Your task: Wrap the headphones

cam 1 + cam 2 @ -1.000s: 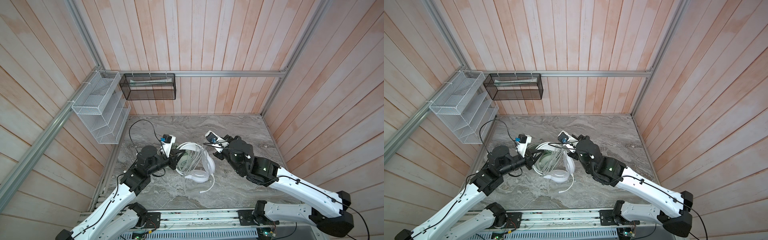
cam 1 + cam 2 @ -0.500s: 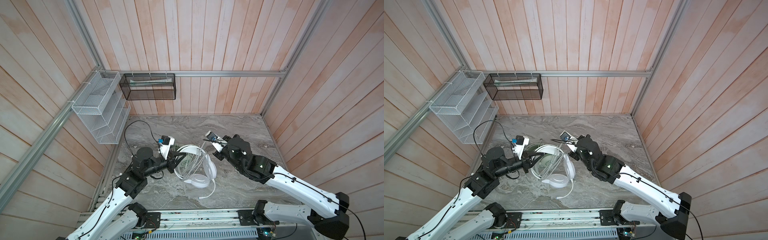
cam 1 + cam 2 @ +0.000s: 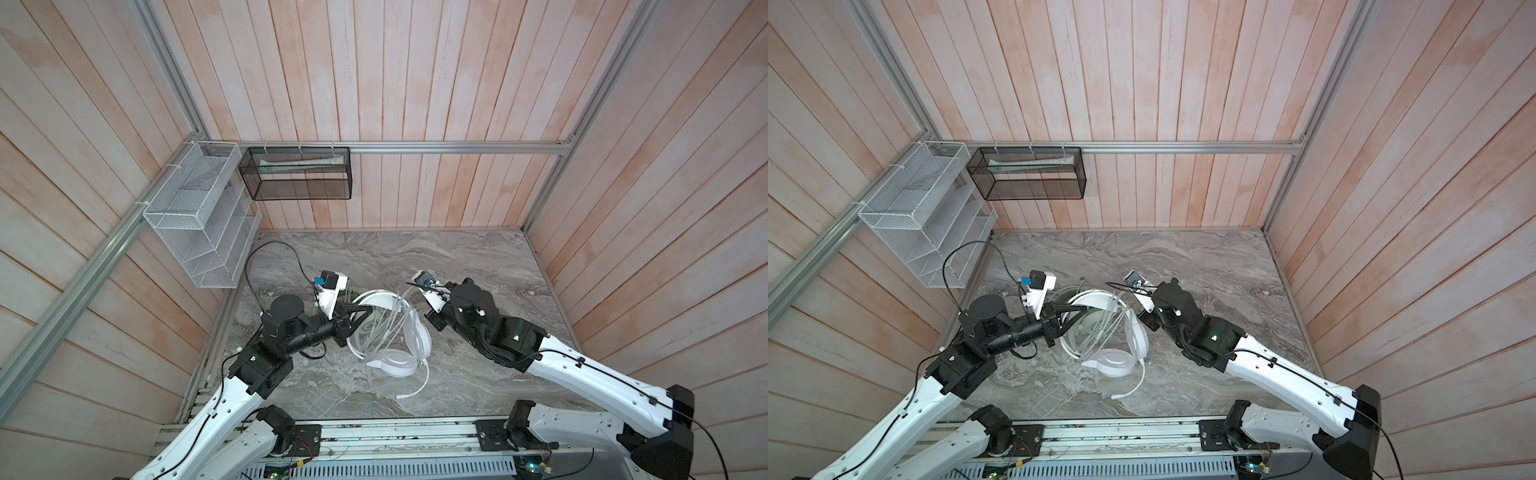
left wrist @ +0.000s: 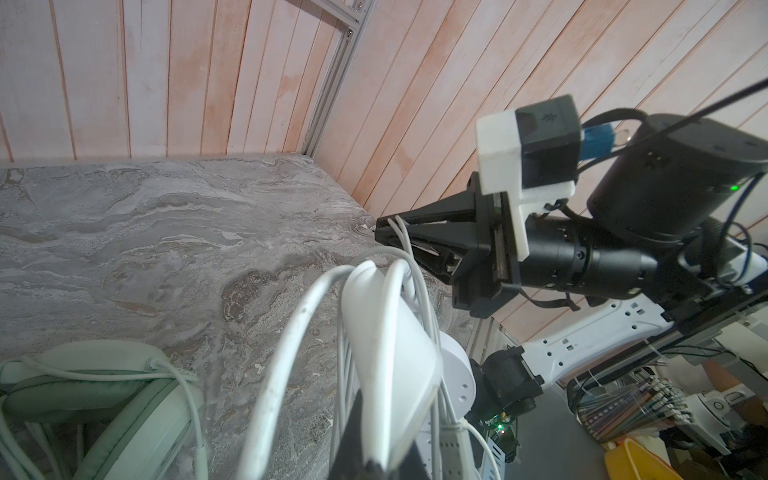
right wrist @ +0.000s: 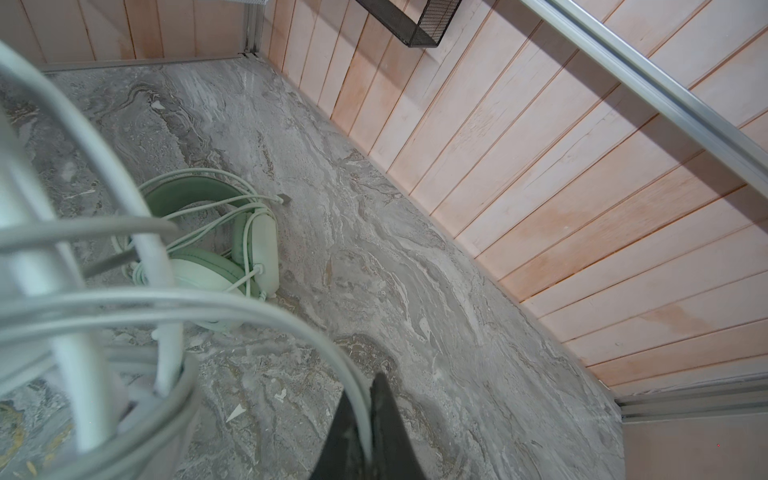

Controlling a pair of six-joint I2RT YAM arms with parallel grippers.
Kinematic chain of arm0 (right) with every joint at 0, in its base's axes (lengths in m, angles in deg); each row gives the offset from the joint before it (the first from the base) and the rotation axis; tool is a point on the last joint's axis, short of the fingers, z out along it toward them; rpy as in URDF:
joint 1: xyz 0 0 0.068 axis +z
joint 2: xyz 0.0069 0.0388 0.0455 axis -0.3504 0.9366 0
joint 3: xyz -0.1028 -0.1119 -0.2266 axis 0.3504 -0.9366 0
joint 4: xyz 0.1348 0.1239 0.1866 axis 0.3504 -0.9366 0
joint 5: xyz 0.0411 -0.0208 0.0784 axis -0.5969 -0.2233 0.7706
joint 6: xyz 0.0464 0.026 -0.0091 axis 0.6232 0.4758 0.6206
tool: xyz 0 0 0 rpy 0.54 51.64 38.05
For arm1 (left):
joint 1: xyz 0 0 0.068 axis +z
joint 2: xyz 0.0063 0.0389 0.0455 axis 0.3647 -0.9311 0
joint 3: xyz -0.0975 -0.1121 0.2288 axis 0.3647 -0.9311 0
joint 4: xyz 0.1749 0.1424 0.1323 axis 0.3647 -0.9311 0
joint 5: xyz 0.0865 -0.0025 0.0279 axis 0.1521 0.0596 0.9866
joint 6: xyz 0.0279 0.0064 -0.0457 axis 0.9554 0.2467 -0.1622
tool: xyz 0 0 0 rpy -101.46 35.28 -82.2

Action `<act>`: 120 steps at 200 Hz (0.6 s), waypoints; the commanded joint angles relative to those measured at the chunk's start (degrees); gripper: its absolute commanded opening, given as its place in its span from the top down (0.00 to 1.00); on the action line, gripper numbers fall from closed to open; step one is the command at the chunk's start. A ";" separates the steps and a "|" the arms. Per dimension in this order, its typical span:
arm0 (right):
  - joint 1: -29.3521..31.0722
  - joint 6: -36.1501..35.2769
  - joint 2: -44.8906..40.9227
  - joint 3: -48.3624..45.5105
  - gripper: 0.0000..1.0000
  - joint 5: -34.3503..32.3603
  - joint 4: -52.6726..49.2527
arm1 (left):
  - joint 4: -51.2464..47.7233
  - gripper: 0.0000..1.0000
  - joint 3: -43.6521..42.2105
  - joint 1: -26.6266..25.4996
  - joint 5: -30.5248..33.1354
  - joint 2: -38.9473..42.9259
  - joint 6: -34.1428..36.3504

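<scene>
White headset (image 3: 395, 360) near centre of table (image 3: 478, 266): lower cup and plug end (image 3: 400, 397) slid toward 6 o'clock in last second, my arms barely shifted. Left gripper (image 3: 368, 311), in from 9 o'clock, clamped on headband (image 4: 386, 332). Right gripper (image 4: 390, 226), from 3, pinching cord (image 5: 291, 320). Mint headset (image 5: 253, 245) at white's 10 o'clock, looks wound. My read: loops on, tail still loose.

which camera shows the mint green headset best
The right wrist view: the mint-green headset shows its headband, cups and looped cord, only partly behind blurred white cords. The left wrist view cuts the headset off at the frame edge. Both top views show little more than one cup under the white headset.
</scene>
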 commanded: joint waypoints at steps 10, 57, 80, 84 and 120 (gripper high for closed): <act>-0.41 3.94 -1.42 -1.63 0.88 1.82 1.53 | 5.99 1.00 3.68 1.11 -1.51 1.41 -4.61; -0.42 5.92 -2.25 -3.80 0.88 2.79 2.22 | 12.08 1.00 3.19 4.33 -5.72 0.99 -16.55; -0.41 6.19 -2.95 -4.24 0.87 3.48 2.74 | 13.39 1.00 3.88 4.39 -7.33 0.57 -19.61; -0.41 6.20 -2.90 -4.19 0.87 3.49 2.86 | 13.52 1.00 4.06 4.39 -7.70 0.38 -19.91; -0.41 6.08 -3.20 -3.65 0.88 3.40 2.85 | 13.30 1.00 4.53 4.48 -8.59 -0.07 -21.38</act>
